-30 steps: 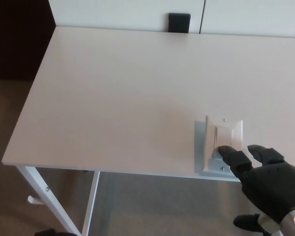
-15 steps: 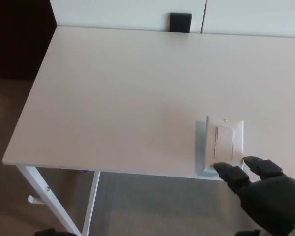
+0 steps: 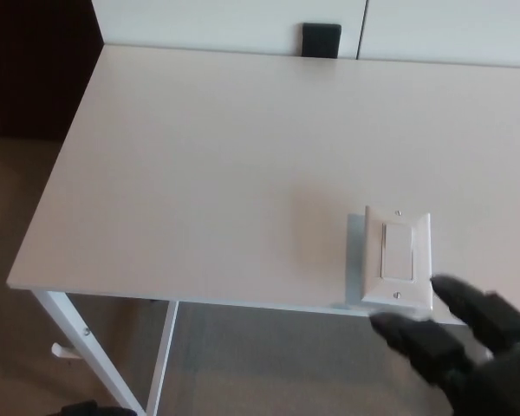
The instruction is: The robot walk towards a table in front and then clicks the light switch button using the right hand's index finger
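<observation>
A white light switch plate point(image 3: 398, 257) with a rocker button lies flat near the front edge of the white table point(image 3: 217, 165), toward the right. My right hand point(image 3: 468, 351) is at the bottom right, below and just off the switch, blurred, with its fingers point(image 3: 416, 334) spread and touching nothing. The whole switch is uncovered. My left hand just shows at the bottom left.
A small black block point(image 3: 321, 40) sits at the table's far edge against the white wall. White table legs point(image 3: 87, 347) slant down at the lower left over brown floor. A dark area lies at the upper left.
My right hand has drawn back up and away from the switch, which its fingertip covered a second ago. The picture has shifted slightly.
</observation>
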### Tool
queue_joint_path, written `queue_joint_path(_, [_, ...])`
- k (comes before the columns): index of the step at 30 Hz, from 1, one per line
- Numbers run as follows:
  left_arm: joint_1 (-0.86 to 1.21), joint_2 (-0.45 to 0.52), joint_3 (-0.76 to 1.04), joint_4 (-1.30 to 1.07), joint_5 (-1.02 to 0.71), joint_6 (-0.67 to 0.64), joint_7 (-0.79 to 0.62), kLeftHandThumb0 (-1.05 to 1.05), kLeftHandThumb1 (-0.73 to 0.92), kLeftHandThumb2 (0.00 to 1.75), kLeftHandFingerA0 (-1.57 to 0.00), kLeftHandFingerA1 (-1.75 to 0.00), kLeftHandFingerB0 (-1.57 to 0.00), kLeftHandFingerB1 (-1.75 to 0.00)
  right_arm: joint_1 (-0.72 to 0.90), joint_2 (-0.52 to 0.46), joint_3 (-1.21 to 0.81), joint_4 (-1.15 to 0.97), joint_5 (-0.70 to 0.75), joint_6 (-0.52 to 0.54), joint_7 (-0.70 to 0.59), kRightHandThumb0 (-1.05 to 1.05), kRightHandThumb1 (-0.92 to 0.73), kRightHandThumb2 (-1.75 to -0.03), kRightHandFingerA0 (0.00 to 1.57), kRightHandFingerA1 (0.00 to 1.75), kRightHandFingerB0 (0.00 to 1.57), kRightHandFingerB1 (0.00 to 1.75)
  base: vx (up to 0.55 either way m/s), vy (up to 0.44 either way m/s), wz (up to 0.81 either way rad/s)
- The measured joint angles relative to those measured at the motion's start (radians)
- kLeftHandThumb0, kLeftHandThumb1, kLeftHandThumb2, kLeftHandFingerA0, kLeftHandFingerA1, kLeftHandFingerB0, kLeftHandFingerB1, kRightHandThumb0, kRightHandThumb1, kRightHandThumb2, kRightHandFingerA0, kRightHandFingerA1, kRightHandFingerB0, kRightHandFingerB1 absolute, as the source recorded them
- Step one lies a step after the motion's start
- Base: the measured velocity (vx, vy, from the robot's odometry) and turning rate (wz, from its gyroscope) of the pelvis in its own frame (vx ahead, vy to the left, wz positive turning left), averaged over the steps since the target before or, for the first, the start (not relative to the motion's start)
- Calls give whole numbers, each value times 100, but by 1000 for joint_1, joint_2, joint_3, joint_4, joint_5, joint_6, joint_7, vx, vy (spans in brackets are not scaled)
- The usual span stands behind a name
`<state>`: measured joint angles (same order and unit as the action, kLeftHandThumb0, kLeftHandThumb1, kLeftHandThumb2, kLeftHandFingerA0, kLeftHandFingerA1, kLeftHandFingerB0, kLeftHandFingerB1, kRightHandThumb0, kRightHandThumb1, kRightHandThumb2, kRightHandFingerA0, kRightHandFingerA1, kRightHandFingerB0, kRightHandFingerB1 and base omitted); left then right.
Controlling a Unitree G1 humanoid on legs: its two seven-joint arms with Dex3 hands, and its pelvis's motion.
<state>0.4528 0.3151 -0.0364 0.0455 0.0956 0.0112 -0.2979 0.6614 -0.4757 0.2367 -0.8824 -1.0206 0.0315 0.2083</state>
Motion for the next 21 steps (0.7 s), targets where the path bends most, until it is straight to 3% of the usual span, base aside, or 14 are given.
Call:
queue_joint_path(2, [1,1,0,1,0,0,0,-33,49,55,-58,-42,-50,-37,85,-11,-29,-6,19,-35,-24,-73,-61,-59,0,25,19,28,0,0,0])
queue_joint_path(3, [3,2,0,1,1,0,0,-33,49,55,-58,-42,-50,-36,112,-15,-41,0,31,-51,-34,-76,-48,-87,2,25,14,38,0,0,0])
queue_joint_path(7, [11,2,-3,1,1,0,0,-31,48,54,-57,-43,-50,-37,130,-29,-63,111,98,-99,-43,-79,-51,-87,4,35,17,44,0,0,0])
queue_joint_path(8, [14,2,-3,2,1,0,0,-32,48,54,-58,-43,-51,-37,115,-29,-63,164,112,-105,-43,-38,-36,-96,2,52,1,46,0,0,0])
queue_joint_path(9, [17,2,-3,3,1,0,0,-34,48,54,-59,-43,-52,-37,101,-27,-63,209,124,-110,-43,-72,-51,-83,11,45,22,44,0,0,0])
queue_joint_path(10, [19,1,-3,4,1,0,0,-34,48,54,-59,-43,-52,-37,89,-25,-62,243,131,-115,-43,-72,-51,-83,11,45,22,44,0,0,0])
queue_joint_path(11, [23,1,-4,5,1,0,0,-32,49,55,-60,-42,-52,-37,74,-20,-63,295,143,-123,-46,-65,-66,-60,26,37,31,36,0,0,0])
queue_joint_path(14, [32,0,-6,5,1,0,1,-30,50,55,-58,-42,-50,-37,34,5,-67,420,176,-144,-48,-65,-67,-59,30,45,31,36,0,0,0])
queue_joint_path(15, [33,-1,-6,5,1,0,0,-31,50,55,-58,-43,-51,-37,19,15,-71,463,190,-150,-48,-69,-51,-91,33,58,18,45,0,0,0])
queue_joint_path(17, [36,-1,-6,5,1,0,0,-33,49,55,-59,-43,-51,-37,-12,42,-85,544,219,-158,-45,-68,-51,-92,32,58,17,45,0,0,0])
queue_joint_path(18, [37,-1,-6,5,1,0,0,-33,50,55,-59,-42,-51,-37,-26,55,-92,576,234,-160,-44,-65,-67,-59,32,45,30,34,0,0,0])
queue_joint_path(21, [39,-1,-6,6,1,0,0,-33,50,55,-59,-43,-51,-37,-73,103,-124,690,288,-167,-39,-63,-68,-59,31,44,30,34,0,0,0])
